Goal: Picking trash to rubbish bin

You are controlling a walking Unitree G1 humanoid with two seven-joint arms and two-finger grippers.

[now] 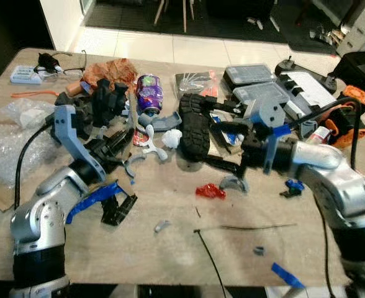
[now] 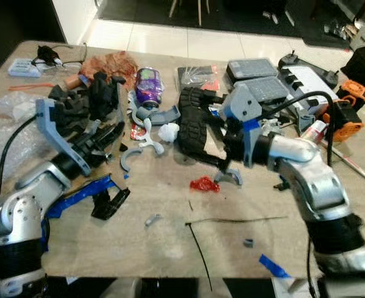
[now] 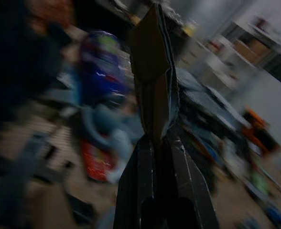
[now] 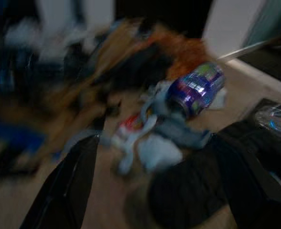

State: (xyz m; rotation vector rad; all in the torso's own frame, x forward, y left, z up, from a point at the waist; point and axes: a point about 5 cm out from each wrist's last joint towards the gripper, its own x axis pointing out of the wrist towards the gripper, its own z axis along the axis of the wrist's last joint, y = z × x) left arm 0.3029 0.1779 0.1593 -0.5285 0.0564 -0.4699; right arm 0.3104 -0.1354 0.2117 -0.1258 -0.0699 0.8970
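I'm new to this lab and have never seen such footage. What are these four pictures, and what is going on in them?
This is a humanoid robot with two silver arms, told to pick up trash. The two sharp pictures come from its head camera, looking down at a cluttered wooden table. The two blurred ones come from cameras on its wrists, looking along the black fingers.

On the table lie a purple drink can, a black shoe, a white crumpled scrap, a red wrapper, grey plastic parts and a black cable tie.

The left gripper has its jaws closed together, holding a thin, flat brown piece that looks like cardboard. The right gripper has its jaws spread, near the shoe, holding nothing.
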